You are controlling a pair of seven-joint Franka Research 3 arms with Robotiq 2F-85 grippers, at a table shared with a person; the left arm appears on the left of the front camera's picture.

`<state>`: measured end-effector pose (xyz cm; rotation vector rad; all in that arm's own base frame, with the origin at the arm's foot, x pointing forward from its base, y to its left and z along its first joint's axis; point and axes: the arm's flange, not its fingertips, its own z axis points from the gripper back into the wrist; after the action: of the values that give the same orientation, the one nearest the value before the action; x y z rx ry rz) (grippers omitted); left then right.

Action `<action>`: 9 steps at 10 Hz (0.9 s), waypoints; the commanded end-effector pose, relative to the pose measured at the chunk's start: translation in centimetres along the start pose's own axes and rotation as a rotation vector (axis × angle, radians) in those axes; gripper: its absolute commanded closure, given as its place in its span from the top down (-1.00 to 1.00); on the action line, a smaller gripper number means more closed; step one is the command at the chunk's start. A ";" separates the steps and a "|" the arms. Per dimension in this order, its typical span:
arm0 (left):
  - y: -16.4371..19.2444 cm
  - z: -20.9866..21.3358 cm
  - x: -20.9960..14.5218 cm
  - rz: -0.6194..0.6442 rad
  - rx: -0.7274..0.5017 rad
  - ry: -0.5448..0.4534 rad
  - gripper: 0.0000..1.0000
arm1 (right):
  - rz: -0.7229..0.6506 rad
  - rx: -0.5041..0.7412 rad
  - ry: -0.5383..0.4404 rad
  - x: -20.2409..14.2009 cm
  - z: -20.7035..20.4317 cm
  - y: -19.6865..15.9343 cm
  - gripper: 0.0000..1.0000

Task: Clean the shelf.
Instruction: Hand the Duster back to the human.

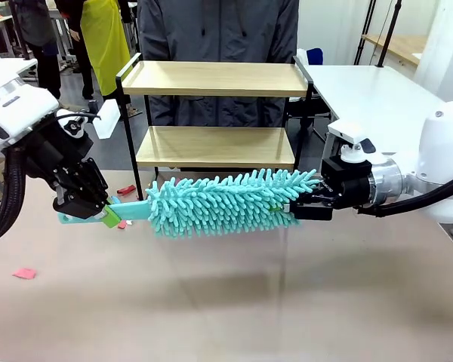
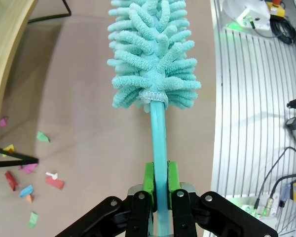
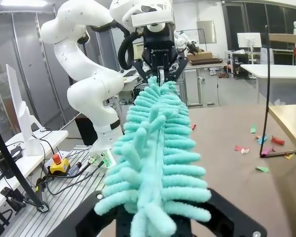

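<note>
Left end effector [image 2: 158,185] clamped on teal duster [image 1: 226,202] handle, right end effector [image 1: 296,208] gripping its tip, shelf [image 1: 215,113] behind, paper scraps [image 2: 27,177] below.

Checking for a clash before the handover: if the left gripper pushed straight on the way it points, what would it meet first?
The left gripper points mostly down, so the table top comes first.

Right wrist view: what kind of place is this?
Likely a robotics lab, not a home. The left arm is bolted to a slotted metal base with loose cabling and an emergency-stop button; more white work tables stand behind.
</note>
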<state>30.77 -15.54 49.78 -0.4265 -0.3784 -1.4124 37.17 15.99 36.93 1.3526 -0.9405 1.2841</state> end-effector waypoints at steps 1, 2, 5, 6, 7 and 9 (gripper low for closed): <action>0.0 0.0 0.0 0.000 0.000 0.000 -0.74 | 0.051 0.027 -0.038 -0.5 0.1 0.0 -1.00; -0.1 -0.1 -0.1 -0.025 0.007 0.005 0.36 | 0.032 -0.029 -0.029 -0.6 0.1 -0.5 -1.00; 0.1 1.4 -0.6 0.015 0.058 -0.143 1.00 | 0.007 0.005 -0.006 -0.1 0.0 0.0 -1.00; 0.0 2.7 -1.4 0.025 0.074 -0.211 0.68 | 0.007 0.005 -0.006 -0.1 0.0 0.0 -1.00; 0.1 4.2 -2.5 0.030 0.086 -0.265 0.89 | 0.007 0.005 -0.006 -0.1 0.0 0.0 -1.00; 0.4 7.5 -6.2 0.028 0.090 -0.399 1.00 | 0.007 0.005 -0.006 -0.1 0.0 0.0 -1.00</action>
<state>30.92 -8.67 54.29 -0.5655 -0.6806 -1.2601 37.22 15.88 36.68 1.3530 -0.9456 1.2861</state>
